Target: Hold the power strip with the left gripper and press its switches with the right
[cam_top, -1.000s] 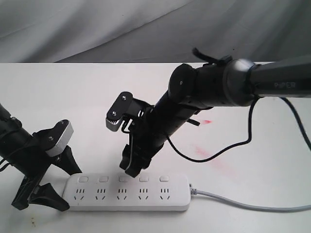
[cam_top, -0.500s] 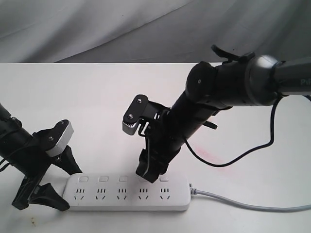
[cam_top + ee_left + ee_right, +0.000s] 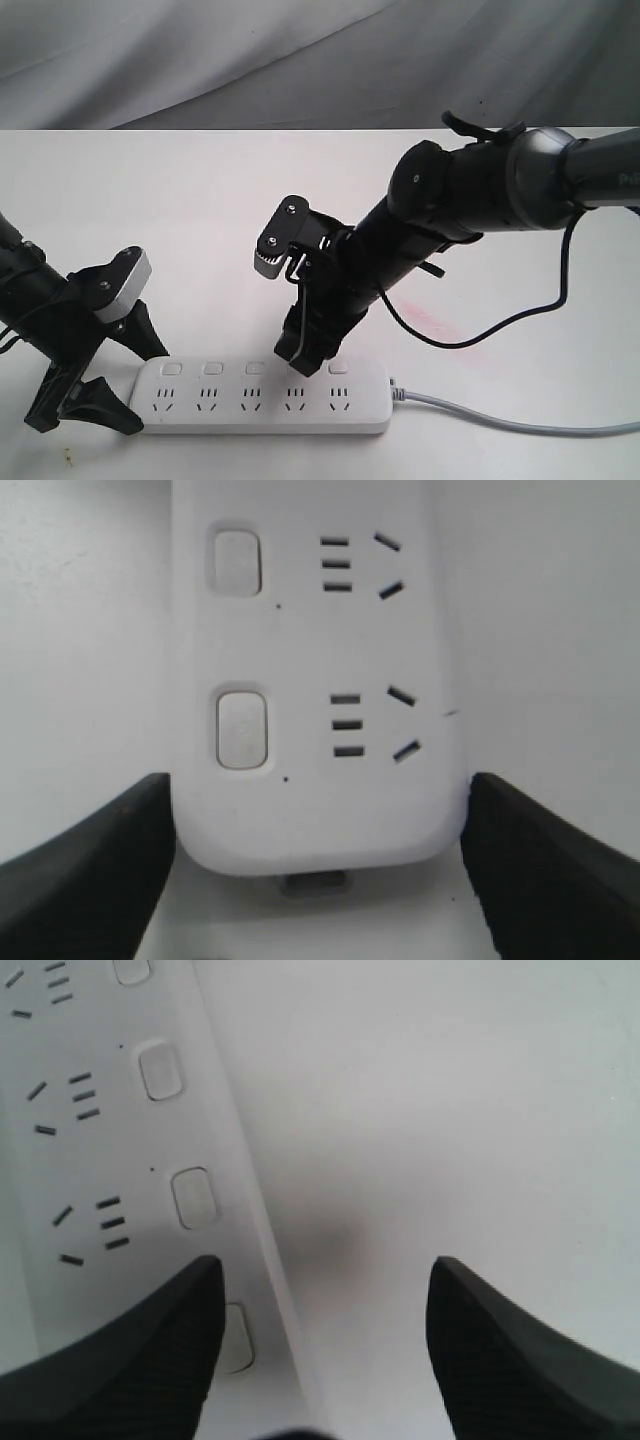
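pressure far from the clamp could swing the strip

risk is weighed from the biggest thing down. the white table (image 3: 200,200) looks smooth, so little grip is offered if the strip is pushed sideways. the right arm (image 3: 470,190) is reached across and angled steeply down, so any press is likely delivered at a slant rather than straight down. the power strip (image 3: 262,412) is laid flat near the front of the table. its left end is clamped between the fingers of the left gripper (image 3: 147,388), which are seen against both long sides in the left wrist view. only that end is held, so a slanted push near the free cord end could pivot the bar about the clamp. the right gripper (image 3: 300,360) is held with its fingers apart and nothing between them. one finger is set over the strip, the other over bare table beside it. the grey cord (image 3: 500,420) and the loose black cable (image 3: 500,318) are seen apart from the fingers, so a snag seems unlikely. the switches (image 3: 212,369) are small, and the fourth switch (image 3: 238,1338) from the clamped end is covered only at its edge by that finger. a glancing press or a slip onto the casing is therefore possible. whether it is touched yet cannot be told.
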`<state>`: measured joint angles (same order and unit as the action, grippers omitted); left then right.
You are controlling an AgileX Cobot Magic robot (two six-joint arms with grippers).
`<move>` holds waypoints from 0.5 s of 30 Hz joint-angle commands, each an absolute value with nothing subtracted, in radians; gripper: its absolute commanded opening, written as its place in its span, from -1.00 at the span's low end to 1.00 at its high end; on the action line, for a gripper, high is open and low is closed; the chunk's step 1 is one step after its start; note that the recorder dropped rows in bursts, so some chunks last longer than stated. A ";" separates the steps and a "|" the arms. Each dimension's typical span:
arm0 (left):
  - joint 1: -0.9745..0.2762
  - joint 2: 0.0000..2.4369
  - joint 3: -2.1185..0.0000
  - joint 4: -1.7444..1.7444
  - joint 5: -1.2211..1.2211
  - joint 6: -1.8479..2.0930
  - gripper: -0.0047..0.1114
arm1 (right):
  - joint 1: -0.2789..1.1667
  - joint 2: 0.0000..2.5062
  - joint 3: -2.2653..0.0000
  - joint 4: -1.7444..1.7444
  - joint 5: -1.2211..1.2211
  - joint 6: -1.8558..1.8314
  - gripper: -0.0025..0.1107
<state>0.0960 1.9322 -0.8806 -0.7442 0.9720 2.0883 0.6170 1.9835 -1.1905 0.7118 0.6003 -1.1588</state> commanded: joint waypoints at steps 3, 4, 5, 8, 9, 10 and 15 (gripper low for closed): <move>0.089 1.933 -0.876 -0.746 0.948 2.093 0.15 | 0.615 1.985 -1.184 0.711 0.615 -1.173 0.01; 0.089 1.933 -0.876 -0.746 0.948 2.093 0.15 | 0.615 1.985 -1.184 0.706 0.618 -1.173 0.01; 0.089 1.933 -0.876 -0.746 0.948 2.093 0.15 | 0.615 1.985 -1.184 0.704 0.618 -1.173 0.01; 0.089 1.933 -0.876 -0.746 0.948 2.093 0.15 | 0.615 1.985 -1.184 0.699 0.616 -1.173 0.01; 0.089 1.933 -0.876 -0.746 0.948 2.093 0.15 | 0.615 1.985 -1.184 0.699 0.616 -1.173 0.01; 0.089 1.933 -0.876 -0.746 0.948 2.093 0.15 | 0.615 1.983 -1.184 0.699 0.616 -1.173 0.01; 0.089 1.933 -0.876 -0.746 0.948 2.093 0.15 | 0.615 1.935 -1.184 0.699 0.607 -1.170 0.01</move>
